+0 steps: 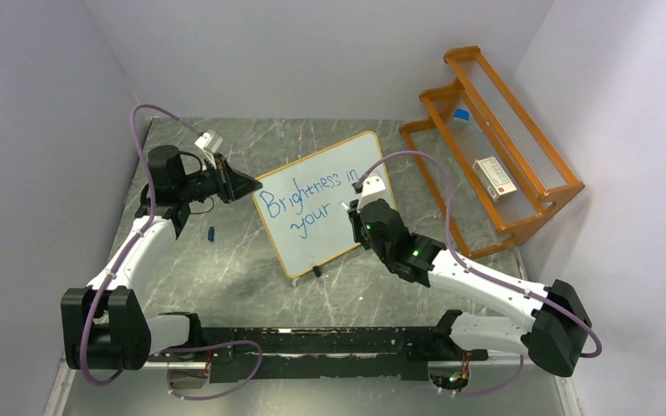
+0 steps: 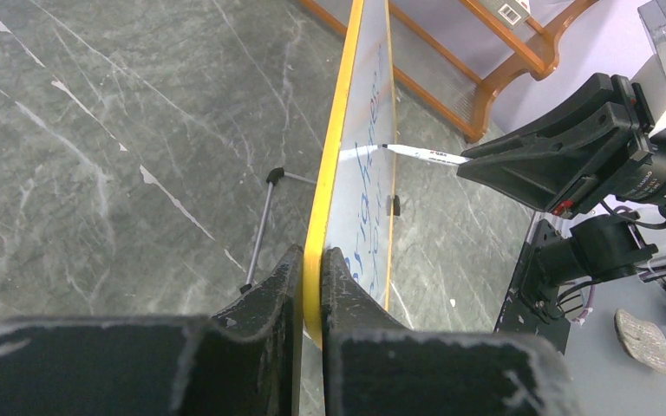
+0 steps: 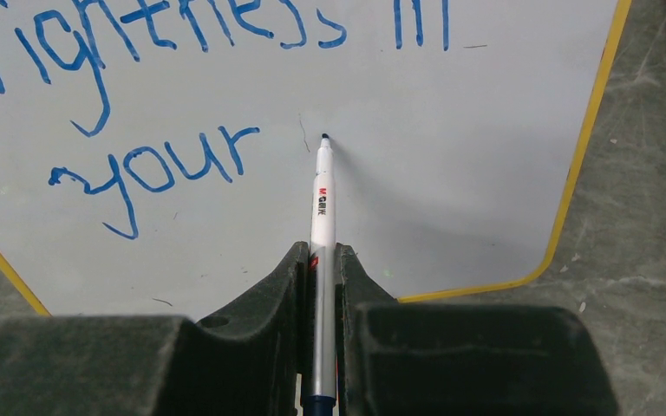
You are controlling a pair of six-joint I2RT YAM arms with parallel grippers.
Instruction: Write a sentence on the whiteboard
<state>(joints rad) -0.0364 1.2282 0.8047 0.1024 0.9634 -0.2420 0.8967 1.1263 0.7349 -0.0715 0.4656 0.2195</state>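
The whiteboard (image 1: pixel 323 245) stands tilted near the table's middle, its yellow frame edge-on in the left wrist view (image 2: pixel 329 191). The sentence (image 1: pixel 305 192) in blue reads "Brightness in" with "your" (image 3: pixel 160 169) below. My left gripper (image 1: pixel 256 186) is shut on the board's left frame edge, one finger on each side (image 2: pixel 312 260). My right gripper (image 3: pixel 322 251) is shut on a white marker (image 3: pixel 321 195). The marker's dark tip (image 3: pixel 324 137) is at the white surface just right of "your". From the left wrist the marker (image 2: pixel 425 155) reaches the board's face.
An orange wooden rack (image 1: pixel 529 186) stands at the back right, with a small white box (image 1: pixel 494 176) and a blue-capped item (image 1: pixel 460 115) on it. A small blue cap (image 1: pixel 212 233) lies on the table left of the board. A thin prop leg (image 2: pixel 260 227) stands behind the board.
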